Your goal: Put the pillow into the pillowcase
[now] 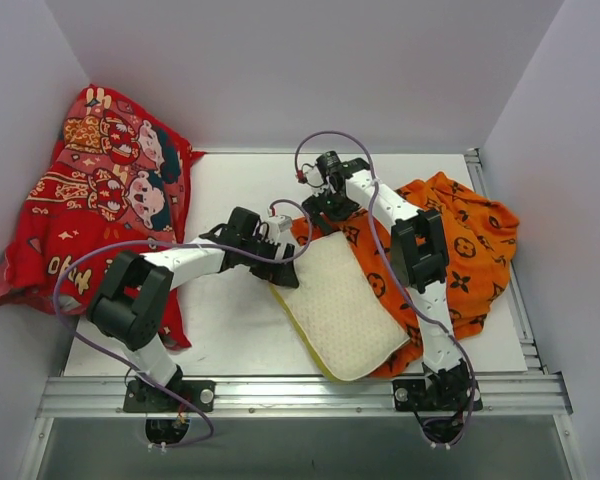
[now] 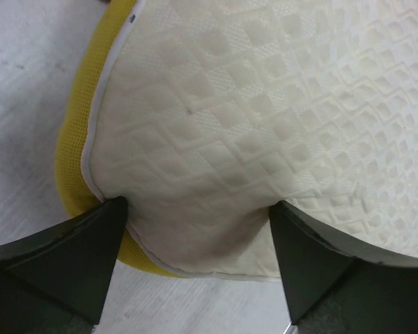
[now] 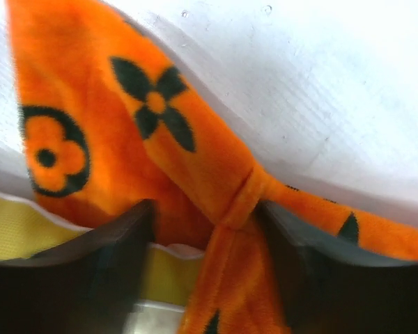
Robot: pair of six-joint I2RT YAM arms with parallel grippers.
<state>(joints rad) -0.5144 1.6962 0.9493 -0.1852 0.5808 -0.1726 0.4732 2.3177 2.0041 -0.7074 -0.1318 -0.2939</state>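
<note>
table (image 1: pixel 230 335): white | red cloth (image 1: pixel 80 220): left edge | pillowcase (image 1: pixel 475 245): right | pillow (image 1: pixel 345 300): centre, overlapping pillowcase

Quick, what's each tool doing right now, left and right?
Left tool: closing on the pillow corner.
Right tool: closing on a pillowcase fold.

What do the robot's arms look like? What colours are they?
The left arm and right arm are white tubes with chunky black joints. A thin purple cable loops along each one. Each ends in a black tool: the left tool and right tool have two dark, wedge-shaped fingers.
</note>
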